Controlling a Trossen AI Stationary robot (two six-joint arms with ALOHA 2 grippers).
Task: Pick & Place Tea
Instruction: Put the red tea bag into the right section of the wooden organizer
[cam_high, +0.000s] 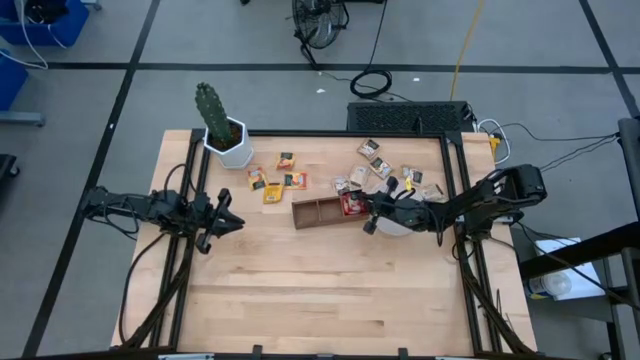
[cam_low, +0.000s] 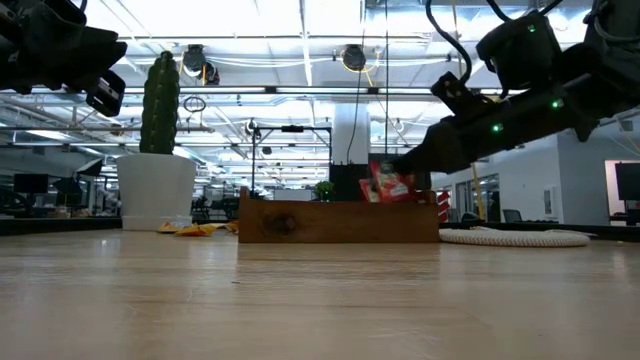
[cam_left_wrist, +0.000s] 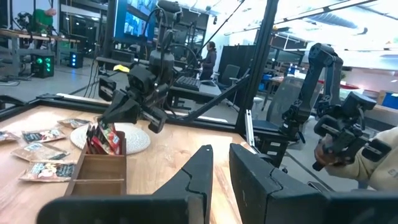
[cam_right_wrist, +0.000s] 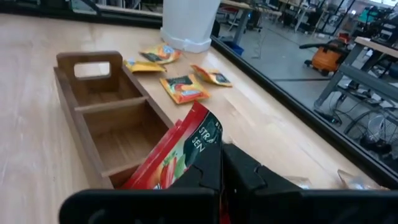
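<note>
We see a table (cam_high: 300, 290) of pale wood, smooth with a soft sheen and visible grain in plank strips. The tray (cam_right_wrist: 106, 118) is darker brown wood, matt, with grain showing. The red tea sachet (cam_right_wrist: 180, 152) looks like glossy printed foil or paper, as do the yellow-orange ones (cam_right_wrist: 185, 88). The right hand (cam_right_wrist: 221, 168) is matt black plastic. The cactus pot (cam_low: 155, 190) looks smooth, white and matt.
</note>
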